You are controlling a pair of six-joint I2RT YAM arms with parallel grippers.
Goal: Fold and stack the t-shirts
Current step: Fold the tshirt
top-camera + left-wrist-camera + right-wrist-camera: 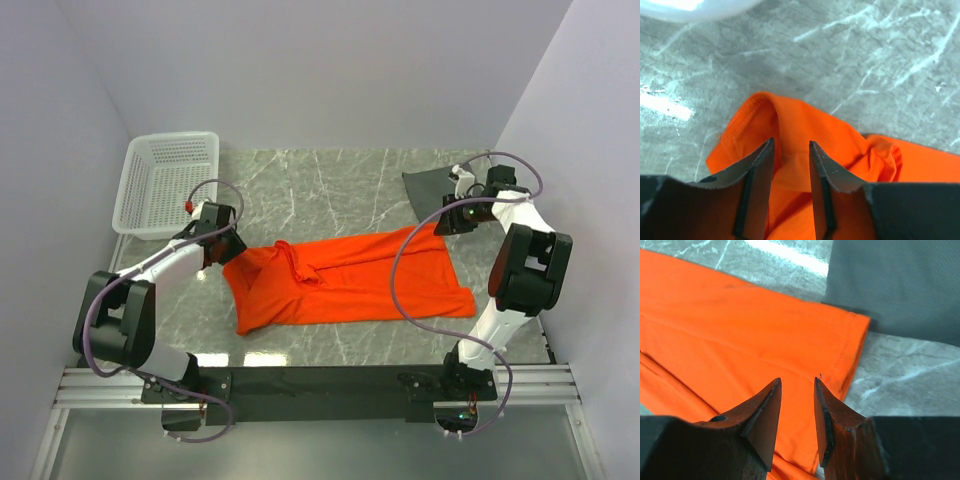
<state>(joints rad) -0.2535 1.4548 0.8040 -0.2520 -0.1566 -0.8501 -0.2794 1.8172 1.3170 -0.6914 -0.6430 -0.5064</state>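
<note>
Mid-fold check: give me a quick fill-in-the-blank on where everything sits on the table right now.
1. The spread-out t-shirt in the middle of the table is coloured ____.
2. The dark grey t-shirt lies at the far ____ side of the table.
3. The white basket stands in the far ____ corner.
Missing words: orange; right; left.

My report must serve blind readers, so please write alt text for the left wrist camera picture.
The left tool, its two dark fingers a narrow gap apart, is at a raised, rumpled edge of an orange t-shirt; whether it touches the cloth cannot be told. The shirt lies on a grey marbled table, which fills the upper half of the picture.
</note>
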